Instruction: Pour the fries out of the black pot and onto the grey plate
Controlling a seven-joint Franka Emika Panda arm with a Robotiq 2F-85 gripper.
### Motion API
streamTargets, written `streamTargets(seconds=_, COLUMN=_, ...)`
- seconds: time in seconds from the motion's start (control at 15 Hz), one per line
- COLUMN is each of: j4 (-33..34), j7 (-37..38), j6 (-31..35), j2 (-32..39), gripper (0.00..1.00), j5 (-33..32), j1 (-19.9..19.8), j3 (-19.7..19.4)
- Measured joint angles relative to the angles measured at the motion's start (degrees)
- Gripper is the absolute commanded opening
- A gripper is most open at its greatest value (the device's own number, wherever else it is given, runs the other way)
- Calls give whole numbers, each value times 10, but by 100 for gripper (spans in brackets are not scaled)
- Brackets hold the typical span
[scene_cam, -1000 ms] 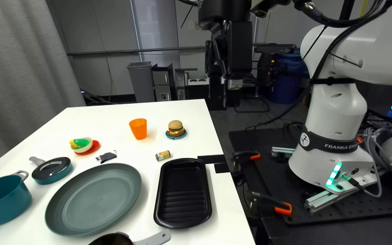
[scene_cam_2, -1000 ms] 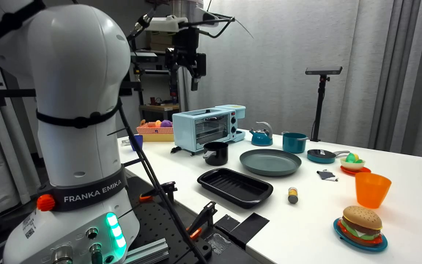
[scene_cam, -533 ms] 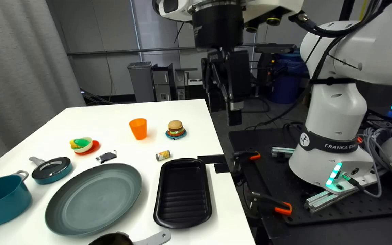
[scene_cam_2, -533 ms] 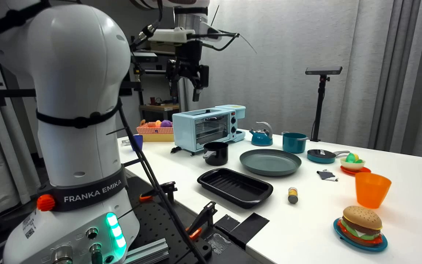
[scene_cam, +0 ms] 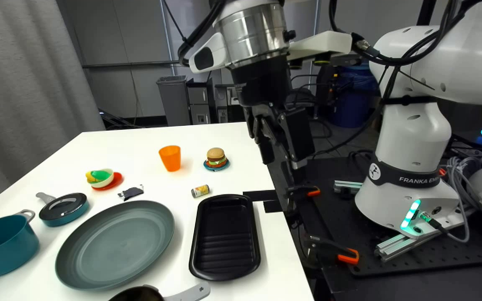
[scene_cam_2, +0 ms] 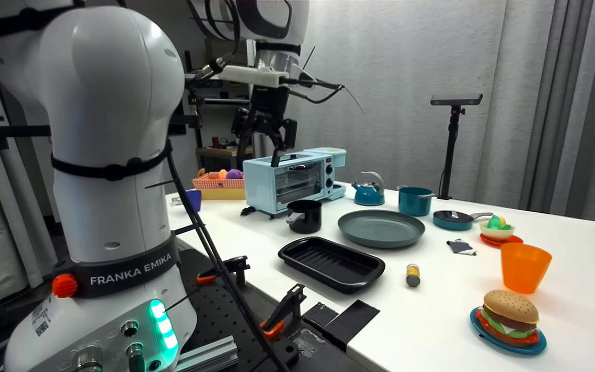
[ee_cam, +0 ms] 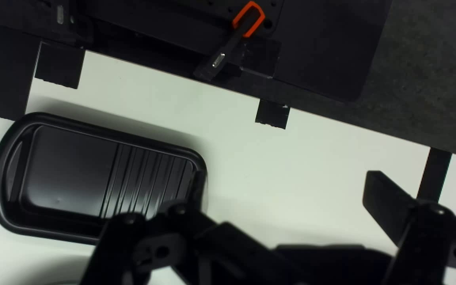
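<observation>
The black pot (scene_cam_2: 308,218) stands upright on the white table in an exterior view, its grey handle pointing toward the robot side. In an exterior view only the rim and handle of the pot (scene_cam: 138,294) show at the bottom edge. The fries are not visible in any view. The grey plate (scene_cam: 117,246) lies flat beside the pot; both exterior views show the plate (scene_cam_2: 380,228) bare. My gripper (ee_cam: 285,182) is open and empty, its fingers wide apart. It hangs in the air well above the table, as both exterior views show the gripper (scene_cam: 279,165) (scene_cam_2: 260,155) apart from everything.
A ridged black grill pan (scene_cam: 224,238) lies near the table edge, below my left finger in the wrist view (ee_cam: 73,170). A teal pot (scene_cam_2: 415,200), kettle (scene_cam_2: 369,194), blue toaster oven (scene_cam_2: 297,178), skillet (scene_cam_2: 452,219), orange cup (scene_cam_2: 525,266) and toy burger (scene_cam_2: 509,318) stand around.
My gripper has come down from higher up and the hand has tilted. It stays open. The pot, plate and other things on the table have not moved.
</observation>
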Motion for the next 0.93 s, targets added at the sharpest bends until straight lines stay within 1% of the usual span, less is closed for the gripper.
streamTargets(seconds=0.2, j4=1, j7=-37, j6=18, j2=28, gripper=100, j5=1, j1=2, j3=0)
streamTargets(seconds=0.53, j4=1, j7=-95, j6=74, j2=60, gripper=100, j5=2, j1=12, j3=-1)
streamTargets(seconds=0.93, j4=1, j7=-145, j6=136, j2=105, gripper=100, j5=-4, j1=27, j3=1)
